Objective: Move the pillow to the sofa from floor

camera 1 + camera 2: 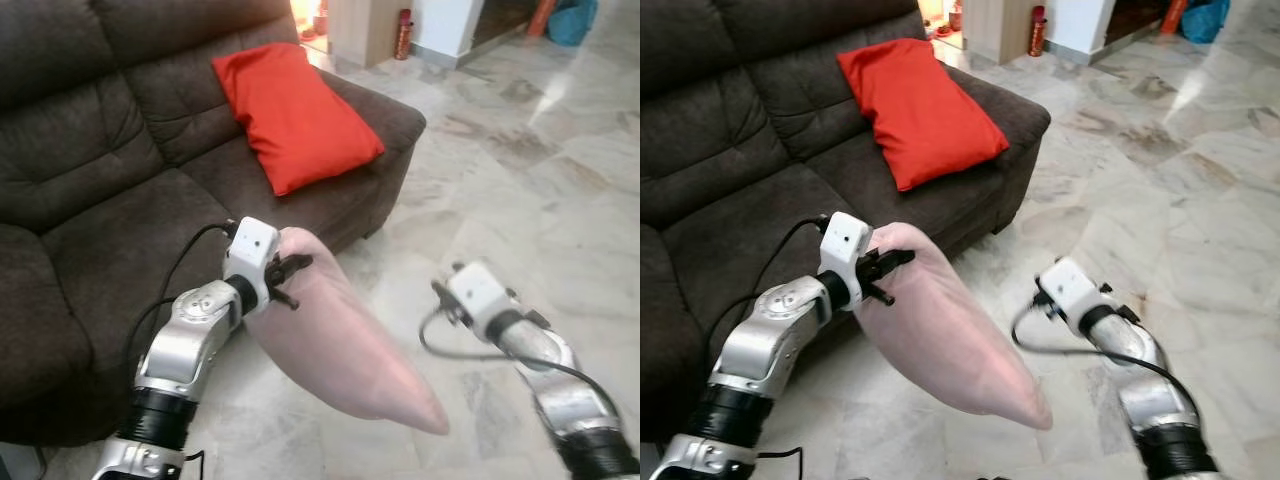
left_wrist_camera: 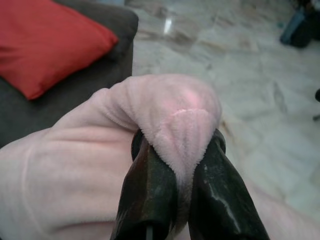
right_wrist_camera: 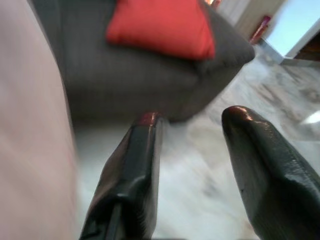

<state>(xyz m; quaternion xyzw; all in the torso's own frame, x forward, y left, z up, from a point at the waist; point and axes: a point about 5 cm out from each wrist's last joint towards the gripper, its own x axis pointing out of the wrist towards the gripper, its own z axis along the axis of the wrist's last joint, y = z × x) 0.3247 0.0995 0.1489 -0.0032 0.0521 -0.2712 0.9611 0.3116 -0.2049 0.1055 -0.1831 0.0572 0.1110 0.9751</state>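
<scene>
- The pink pillow (image 1: 340, 345) is held clear of the marble floor (image 1: 520, 190), pinched at its upper corner by the left tool (image 1: 285, 270).
- In the left wrist view, the two black fingers (image 2: 150, 195) are seen clamped together on a fold of the plush pink fabric.
- The pillow's long axis is hung on a slant, from the gripped corner down and to the right, with the free tip pointed toward the near floor between the two arms.
- The dark brown sofa (image 1: 110, 200) is placed to the left and far side of the pillow; its seat cushion lies just beyond the left arm, so the left arm is judged the nearer one for the placing.
- A red cushion (image 1: 295, 115) is rested against the sofa's right armrest.
- The left arm is bent at the elbow, its forearm raised up and to the right, its wrist turned toward the pillow.
- The right tool (image 3: 192, 165) is held apart from the pillow on its right side, its fingers spread with nothing between them.
</scene>
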